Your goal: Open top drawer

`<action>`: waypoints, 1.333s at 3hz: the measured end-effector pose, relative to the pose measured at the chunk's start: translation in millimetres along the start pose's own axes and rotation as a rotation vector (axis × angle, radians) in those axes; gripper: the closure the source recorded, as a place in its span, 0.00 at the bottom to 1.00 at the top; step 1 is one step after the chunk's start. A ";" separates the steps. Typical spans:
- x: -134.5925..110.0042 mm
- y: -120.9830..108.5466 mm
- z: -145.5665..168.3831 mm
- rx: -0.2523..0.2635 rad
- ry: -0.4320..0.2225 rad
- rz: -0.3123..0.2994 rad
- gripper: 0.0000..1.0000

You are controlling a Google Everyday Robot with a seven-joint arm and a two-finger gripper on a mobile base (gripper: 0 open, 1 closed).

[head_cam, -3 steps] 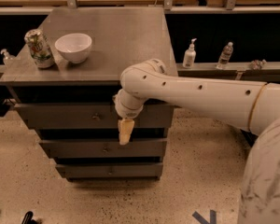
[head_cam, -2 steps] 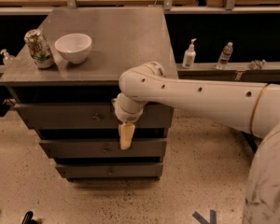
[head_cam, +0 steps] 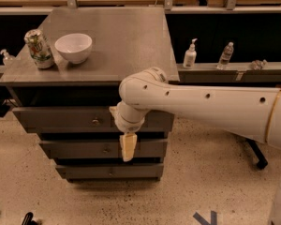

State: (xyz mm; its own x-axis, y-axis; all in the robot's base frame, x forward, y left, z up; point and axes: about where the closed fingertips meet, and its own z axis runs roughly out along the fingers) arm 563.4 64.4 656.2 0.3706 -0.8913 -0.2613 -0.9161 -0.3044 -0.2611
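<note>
We see the gripper [head_cam: 127, 148] hanging tip-down in front of the middle drawer front [head_cam: 75, 149], below and right of the knob [head_cam: 95, 122] on the top drawer [head_cam: 61, 118], which sits directly under the tabletop [head_cam: 126, 41]; gripper is wide open

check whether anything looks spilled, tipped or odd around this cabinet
Nothing stands out. The can and white bowl stand upright on the cabinet top, no spill. The gripper hangs in front of the drawers, right of the top drawer's knob.
</note>
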 end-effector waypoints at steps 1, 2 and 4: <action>-6.3 15.1 -8.9 -0.007 -0.012 -0.020 0.00; -5.3 23.0 -25.0 0.015 -0.025 -0.014 0.00; 10.3 -2.5 -46.8 0.068 -0.038 0.046 0.00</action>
State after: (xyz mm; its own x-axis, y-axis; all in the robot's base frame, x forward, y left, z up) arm 562.3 40.2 697.6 0.3354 -0.8900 -0.3088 -0.9200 -0.2390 -0.3105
